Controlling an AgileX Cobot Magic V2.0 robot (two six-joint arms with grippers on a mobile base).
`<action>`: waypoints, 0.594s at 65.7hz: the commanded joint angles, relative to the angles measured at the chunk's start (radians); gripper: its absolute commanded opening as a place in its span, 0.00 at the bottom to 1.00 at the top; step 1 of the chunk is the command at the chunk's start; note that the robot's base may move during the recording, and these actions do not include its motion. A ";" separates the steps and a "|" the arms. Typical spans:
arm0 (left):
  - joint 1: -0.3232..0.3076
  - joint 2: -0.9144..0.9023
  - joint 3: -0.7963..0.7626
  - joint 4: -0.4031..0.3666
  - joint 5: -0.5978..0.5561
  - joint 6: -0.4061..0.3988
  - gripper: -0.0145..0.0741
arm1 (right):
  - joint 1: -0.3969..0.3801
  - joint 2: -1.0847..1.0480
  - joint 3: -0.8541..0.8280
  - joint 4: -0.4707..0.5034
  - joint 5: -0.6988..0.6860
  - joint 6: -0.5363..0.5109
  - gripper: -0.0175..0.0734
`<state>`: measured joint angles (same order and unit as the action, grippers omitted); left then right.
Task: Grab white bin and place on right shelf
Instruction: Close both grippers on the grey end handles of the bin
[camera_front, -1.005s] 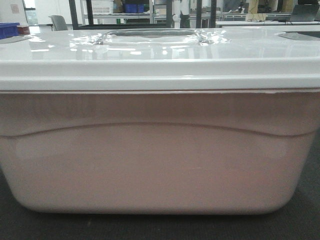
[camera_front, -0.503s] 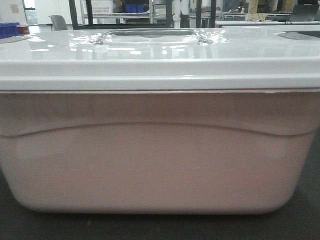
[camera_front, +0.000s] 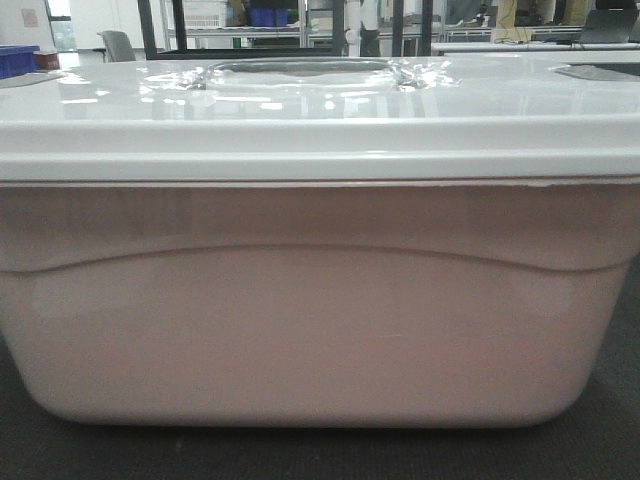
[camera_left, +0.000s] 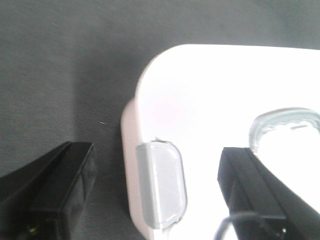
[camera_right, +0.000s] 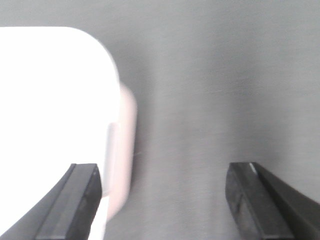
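The white bin (camera_front: 320, 330) fills the front view: pinkish-white tub with a curved ridge and a glossy white lid (camera_front: 320, 110). It stands on a dark grey surface (camera_front: 600, 450). In the left wrist view my left gripper (camera_left: 155, 192) is open, its jaws straddling the bin's left end (camera_left: 131, 165) and its grey latch (camera_left: 161, 190); one finger is over the lid, the other outside. In the right wrist view my right gripper (camera_right: 162, 200) is open, straddling the bin's right end (camera_right: 122, 165). The right shelf is out of view.
Behind the bin, black uprights (camera_front: 150, 28), tables, a grey chair (camera_front: 117, 44) and blue crates (camera_front: 18, 58) stand in the room. The dark grey surface (camera_left: 60, 75) spreads on both sides of the bin.
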<state>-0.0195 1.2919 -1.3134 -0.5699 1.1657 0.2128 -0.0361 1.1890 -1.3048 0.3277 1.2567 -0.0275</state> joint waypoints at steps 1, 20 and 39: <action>0.050 0.020 -0.033 -0.130 0.000 0.066 0.62 | -0.038 0.031 -0.035 0.083 -0.016 -0.051 0.87; 0.230 0.092 0.048 -0.494 0.130 0.329 0.62 | -0.228 0.130 0.031 0.523 0.078 -0.337 0.87; 0.241 0.085 0.267 -0.667 0.149 0.484 0.62 | -0.240 0.102 0.279 0.665 0.078 -0.483 0.87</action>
<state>0.2192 1.4102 -1.0622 -1.0892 1.2169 0.6516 -0.2709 1.3383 -1.0516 0.8579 1.2242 -0.4557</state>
